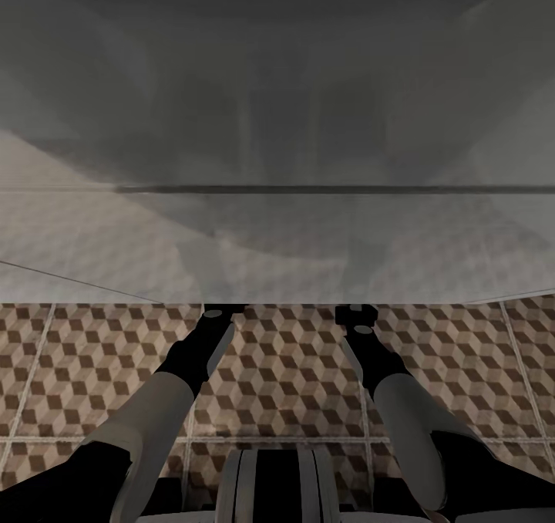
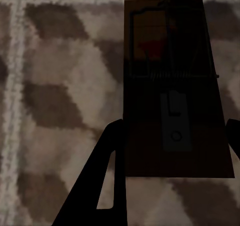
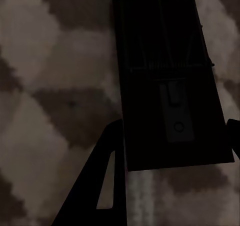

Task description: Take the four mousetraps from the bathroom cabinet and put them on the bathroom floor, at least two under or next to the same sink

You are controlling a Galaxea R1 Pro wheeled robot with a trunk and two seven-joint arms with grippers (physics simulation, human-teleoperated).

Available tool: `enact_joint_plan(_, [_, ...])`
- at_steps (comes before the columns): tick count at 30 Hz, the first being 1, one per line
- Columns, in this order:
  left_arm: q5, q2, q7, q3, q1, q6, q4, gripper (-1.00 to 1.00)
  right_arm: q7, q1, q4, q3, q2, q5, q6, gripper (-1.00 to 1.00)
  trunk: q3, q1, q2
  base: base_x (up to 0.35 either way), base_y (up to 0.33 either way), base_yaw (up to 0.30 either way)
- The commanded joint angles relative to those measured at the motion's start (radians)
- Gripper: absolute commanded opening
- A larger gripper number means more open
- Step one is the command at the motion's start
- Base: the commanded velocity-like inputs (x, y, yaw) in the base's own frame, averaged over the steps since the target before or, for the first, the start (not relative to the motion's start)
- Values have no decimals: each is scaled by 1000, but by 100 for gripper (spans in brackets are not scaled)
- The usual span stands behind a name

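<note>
Two mousetraps held, one per gripper.
Left gripper (image 2: pixel 172 136) pinched a mousetrap (image 2: pixel 172 86); right gripper (image 3: pixel 172 136) pinched another mousetrap (image 3: pixel 167 76). Advised lowering flat onto the bathroom floor (image 1: pixel 277 369) before releasing.

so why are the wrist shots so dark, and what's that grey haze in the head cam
Both wrist views sit in deep shadow: the left mousetrap and right mousetrap read as near-black slabs over blurry, pixelated bathroom floor. In the head view, a smeared translucent grey surface fogs the upper half; tiles below stay sharp.
</note>
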Motion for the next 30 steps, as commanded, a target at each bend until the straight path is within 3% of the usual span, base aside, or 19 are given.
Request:
enact_joint_plan(1, [5, 0, 9, -2, 0, 5, -2, -100, -1, 0, 40, -11, 1, -3, 1, -100, -1, 4, 0, 0, 0, 0])
enact_joint_plan(6, [5, 0, 9, -2, 0, 5, -2, -100, 0, -1, 40, -10, 1, -2, 1, -100, -1, 4, 0, 0, 0, 0])
enact_joint_plan(7, [5, 0, 9, -2, 0, 5, -2, -100, 0, -1, 40, -10, 1, -2, 1, 100, -1, 4, 0, 0, 0, 0])
enact_joint_plan(30, [5, 0, 7, -3, 0, 5, 3, -100, 0, -1, 40, -10, 1, 0, -1, 100, -1, 4, 0, 0, 0, 0])
